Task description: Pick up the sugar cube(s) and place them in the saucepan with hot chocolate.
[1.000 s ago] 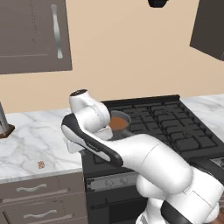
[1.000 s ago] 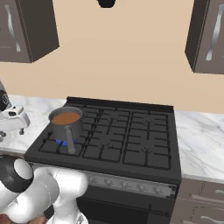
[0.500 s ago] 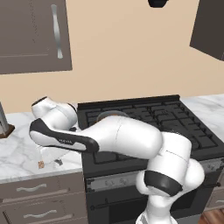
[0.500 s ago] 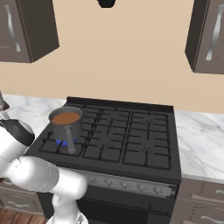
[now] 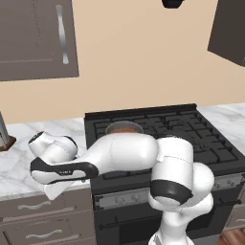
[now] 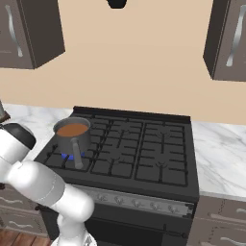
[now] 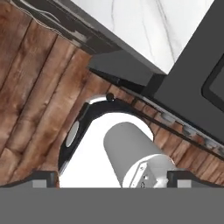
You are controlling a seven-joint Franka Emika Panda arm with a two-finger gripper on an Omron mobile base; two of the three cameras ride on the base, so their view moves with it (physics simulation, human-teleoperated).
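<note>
The black gas stove (image 6: 129, 149) sits between stretches of white marble worktop (image 6: 223, 153), with the white arm (image 5: 119, 155) reaching low across the stove's front toward the worktop on its left. The small dark grey metal saucepan of brown liquid (image 6: 73, 136) stands on the stove's front-left burner over a blue flame, its straight handle pointing forward. The hand (image 7: 111, 181) looks down past the worktop edge at the wooden floor (image 7: 30, 109), its fingers spread wide and holding nothing.

black stove (image 6: 144, 158) – saucepan (image 6: 73, 137) on burner
</note>
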